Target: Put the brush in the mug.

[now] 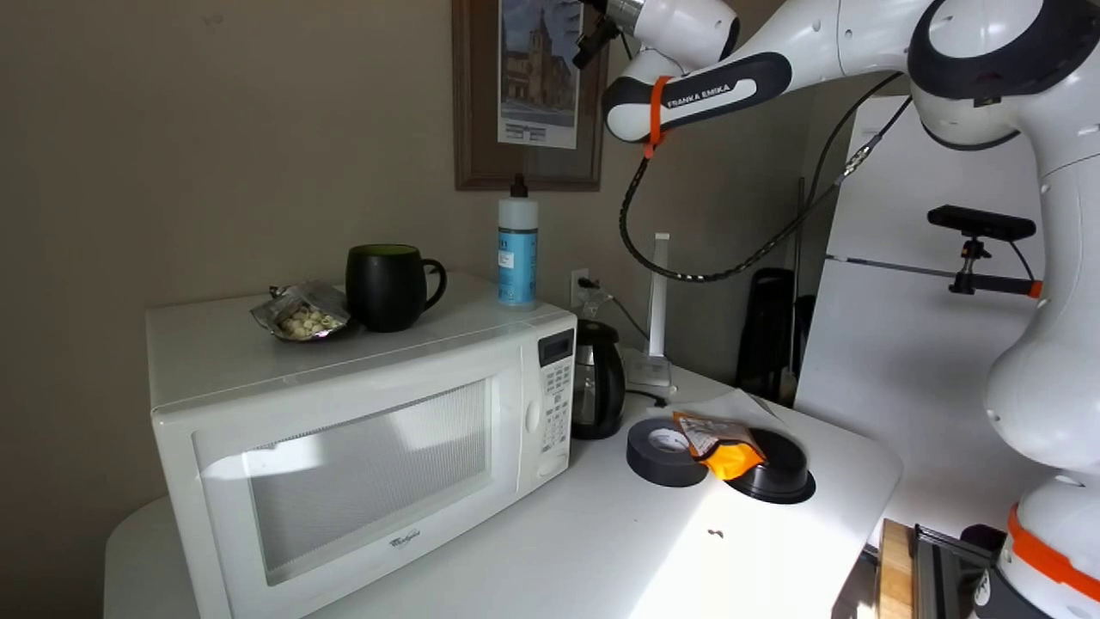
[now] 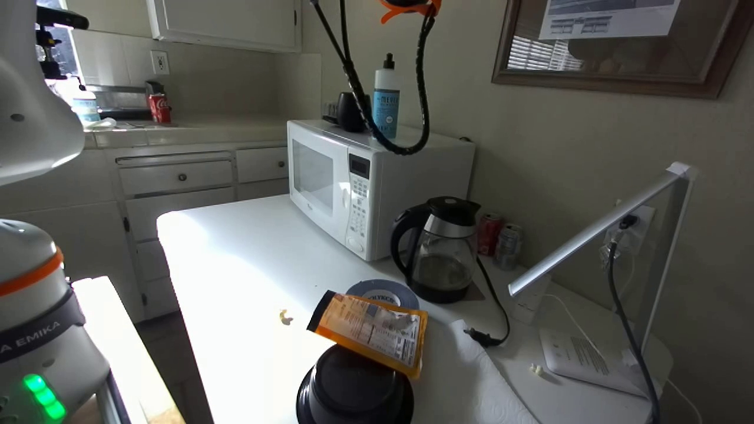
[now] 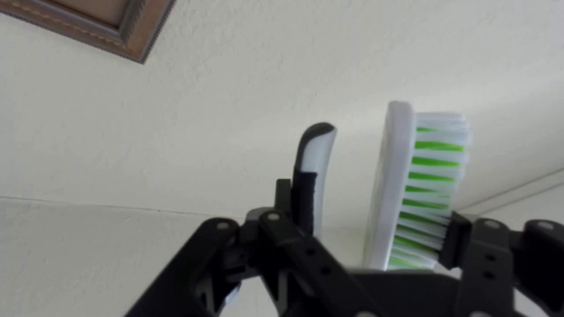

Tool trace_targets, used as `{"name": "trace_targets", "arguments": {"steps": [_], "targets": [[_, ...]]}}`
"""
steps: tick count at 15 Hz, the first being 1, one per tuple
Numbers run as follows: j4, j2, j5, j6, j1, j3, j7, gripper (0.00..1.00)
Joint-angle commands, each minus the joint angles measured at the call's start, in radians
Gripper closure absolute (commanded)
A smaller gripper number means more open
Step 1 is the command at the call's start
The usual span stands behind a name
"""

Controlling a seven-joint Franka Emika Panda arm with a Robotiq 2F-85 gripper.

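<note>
Wrist view: the brush [image 3: 416, 189] is held. The gripper [image 3: 373, 216] is closed upon it, the handle side against the finger at left of frame, the bristle ends against the finger at right. The brush's long axis runs up the frame, leaning slightly right at the top and roughly in line with the fingers; the upper part of the head projects past the fingertips. Behind it is pale wall [image 3: 220, 110], with the corner of a picture frame [image 3: 132, 42] at upper left. The mug does not appear here.

In an exterior view the mug [image 1: 387, 288] stands upright on the microwave [image 1: 369, 430], left of centre, mouth upward, loop handle toward the right of frame. A silvery bag [image 1: 308, 318] lies just beside it at left; a blue bottle [image 1: 517, 258] stands apart at right. The arm's wrist [image 1: 687, 30] is at the top edge, above and right of the mug, well apart. Fingers and brush cannot be made out in either exterior view.

Assessment: grasp appears complete, placement not yet done. The next move probably calls for travel leftward and down in that view, with the axis brought upright over the mouth. The brush's present tilt relative to the room is somewhat above horizontal. An off-centre descent could strike the rim.
</note>
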Motion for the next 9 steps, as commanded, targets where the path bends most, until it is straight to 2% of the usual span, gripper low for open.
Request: {"name": "trace_targets", "arguments": {"steps": [1,5,6,7,9], "targets": [[0.036,-0.036,0.022,0.062,0.131,-0.190,0.076,0.38],[0.075,-0.023,0.002,0.066,0.132,-0.181,0.099,0.38],[0.075,-0.021,0.002,0.067,0.132,-0.180,0.099,0.63],[0.103,0.001,0.118,0.059,0.190,-0.206,0.101,0.63],[0.114,-0.016,0.250,0.049,0.325,-0.322,0.145,0.63]]}}
